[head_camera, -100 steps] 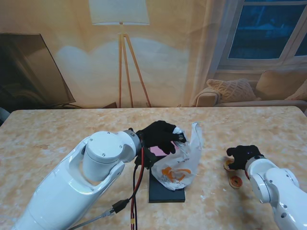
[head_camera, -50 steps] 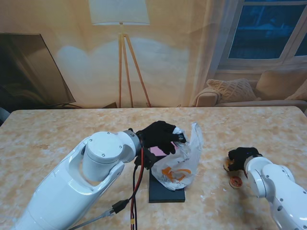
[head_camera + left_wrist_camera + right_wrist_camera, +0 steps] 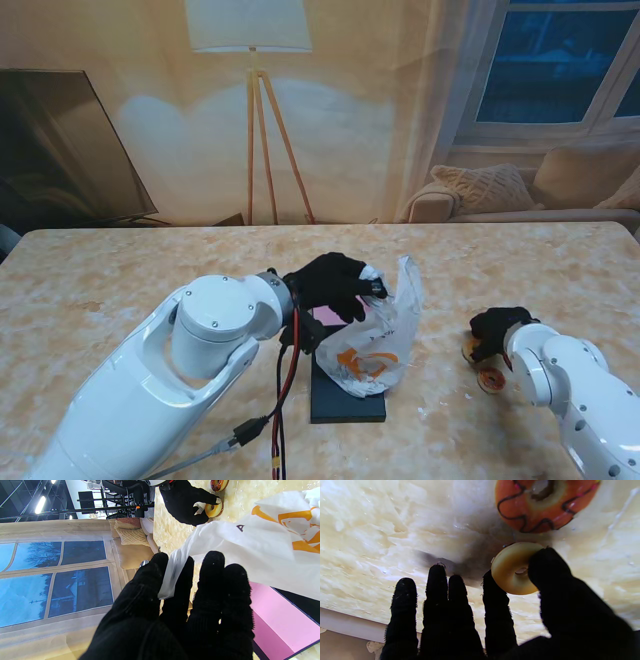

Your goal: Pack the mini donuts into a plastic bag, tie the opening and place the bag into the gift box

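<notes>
My left hand (image 3: pixel 333 283) pinches the rim of a white plastic bag (image 3: pixel 377 336) with orange print, holding it up over a dark gift box (image 3: pixel 345 398) with a pink inside (image 3: pixel 280 625). In the left wrist view the bag's edge (image 3: pixel 172 580) runs between my fingers. At the right, my right hand (image 3: pixel 497 327) is closing on a plain tan mini donut (image 3: pixel 512 570) between thumb and a finger, on the table. An orange donut with dark icing lines (image 3: pixel 542 505) lies on the table beside it (image 3: pixel 491 379).
The marble table (image 3: pixel 120 290) stretches left and far from me. Red and black cables (image 3: pixel 285 400) hang from my left forearm beside the box. A floor lamp, a sofa and a window stand beyond the table's far edge.
My right hand has moved slightly down, with the tan donut between its still open fingers. The left hand and the bag have not moved.
</notes>
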`<state>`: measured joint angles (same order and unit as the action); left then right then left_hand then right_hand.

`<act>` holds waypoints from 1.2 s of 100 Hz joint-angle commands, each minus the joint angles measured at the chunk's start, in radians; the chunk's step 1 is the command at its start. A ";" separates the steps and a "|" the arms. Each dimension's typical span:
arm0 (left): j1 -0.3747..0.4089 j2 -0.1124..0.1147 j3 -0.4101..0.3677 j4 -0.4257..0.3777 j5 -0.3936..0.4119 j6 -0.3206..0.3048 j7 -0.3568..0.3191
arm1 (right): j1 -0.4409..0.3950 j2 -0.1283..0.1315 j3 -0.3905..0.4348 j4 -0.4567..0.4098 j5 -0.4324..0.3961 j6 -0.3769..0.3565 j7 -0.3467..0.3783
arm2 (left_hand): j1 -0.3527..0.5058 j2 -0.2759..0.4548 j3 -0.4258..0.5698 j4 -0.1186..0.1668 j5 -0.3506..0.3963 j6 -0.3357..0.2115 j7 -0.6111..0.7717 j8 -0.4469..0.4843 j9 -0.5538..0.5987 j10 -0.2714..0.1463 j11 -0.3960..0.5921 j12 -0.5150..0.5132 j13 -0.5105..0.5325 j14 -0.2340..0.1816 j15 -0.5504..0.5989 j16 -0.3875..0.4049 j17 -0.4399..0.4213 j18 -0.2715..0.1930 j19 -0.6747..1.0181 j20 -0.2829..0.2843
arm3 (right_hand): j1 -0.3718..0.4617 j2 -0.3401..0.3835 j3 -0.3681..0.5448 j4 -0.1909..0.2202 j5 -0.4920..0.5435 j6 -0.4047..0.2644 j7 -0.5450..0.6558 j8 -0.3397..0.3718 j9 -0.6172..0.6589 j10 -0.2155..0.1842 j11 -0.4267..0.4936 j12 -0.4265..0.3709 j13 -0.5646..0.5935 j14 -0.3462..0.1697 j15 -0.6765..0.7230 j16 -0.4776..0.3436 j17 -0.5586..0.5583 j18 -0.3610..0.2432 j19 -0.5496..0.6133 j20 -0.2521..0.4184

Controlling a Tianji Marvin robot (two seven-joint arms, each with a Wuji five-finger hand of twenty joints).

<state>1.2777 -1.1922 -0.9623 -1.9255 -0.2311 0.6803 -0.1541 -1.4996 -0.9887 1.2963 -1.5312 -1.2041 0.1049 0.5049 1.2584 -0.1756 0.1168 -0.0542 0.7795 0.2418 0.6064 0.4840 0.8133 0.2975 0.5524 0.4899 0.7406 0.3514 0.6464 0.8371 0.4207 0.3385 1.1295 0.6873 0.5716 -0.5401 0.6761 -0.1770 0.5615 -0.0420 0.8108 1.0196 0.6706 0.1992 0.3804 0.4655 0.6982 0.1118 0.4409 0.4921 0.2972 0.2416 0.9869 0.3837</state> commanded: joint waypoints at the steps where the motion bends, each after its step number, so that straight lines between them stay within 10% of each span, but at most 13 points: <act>1: 0.005 -0.002 -0.002 -0.011 -0.001 -0.002 -0.015 | -0.006 -0.006 -0.011 0.010 0.006 -0.013 0.012 | 0.032 -0.004 -0.006 -0.013 0.017 -0.021 0.025 0.010 0.001 -0.004 0.008 0.015 0.002 0.004 0.026 0.024 0.002 -0.014 0.025 0.026 | 0.046 -0.042 0.043 -0.041 0.012 -0.134 0.115 0.028 0.058 -0.005 0.002 -0.021 0.052 0.007 -0.017 -0.026 0.019 0.025 0.014 -0.024; 54: 0.006 0.000 -0.006 -0.011 0.002 -0.003 -0.017 | -0.021 -0.012 0.039 0.017 0.088 -0.109 -0.100 | 0.032 -0.006 -0.004 -0.013 0.017 -0.021 0.026 0.009 0.002 -0.005 0.008 0.021 0.005 0.003 0.028 0.025 0.005 -0.016 0.028 0.028 | 0.139 -0.210 0.314 -0.044 0.171 -0.292 0.307 0.069 0.519 -0.295 0.228 0.116 0.496 -0.228 0.287 0.120 0.381 -0.106 0.207 -0.026; 120: 0.009 0.003 -0.009 -0.010 -0.003 -0.003 -0.025 | 0.045 -0.059 0.128 -0.015 0.288 -0.314 -0.415 | 0.032 -0.004 -0.005 -0.013 0.017 -0.018 0.027 0.009 0.002 0.000 0.007 0.019 0.003 0.006 0.028 0.025 0.002 -0.013 0.027 0.028 | 0.135 -0.207 0.373 -0.036 0.157 -0.272 0.345 0.094 0.491 -0.291 0.335 0.153 0.500 -0.235 0.416 0.173 0.415 -0.090 0.241 0.007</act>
<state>1.2807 -1.1904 -0.9670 -1.9252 -0.2320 0.6784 -0.1573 -1.4927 -1.0357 1.4299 -1.5402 -0.9231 -0.1971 0.0779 1.2584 -0.1756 0.1168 -0.0542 0.7794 0.2418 0.6064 0.4840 0.8133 0.2975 0.5524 0.5008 0.7408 0.3514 0.6471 0.8434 0.4207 0.3385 1.1311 0.6874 0.6636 -0.7583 0.9488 -0.2574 0.6887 -0.2515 1.0991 1.1062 1.1472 -0.0726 0.6747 0.6036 1.1798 -0.0974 0.8271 0.6438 0.7083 0.1407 1.2027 0.3683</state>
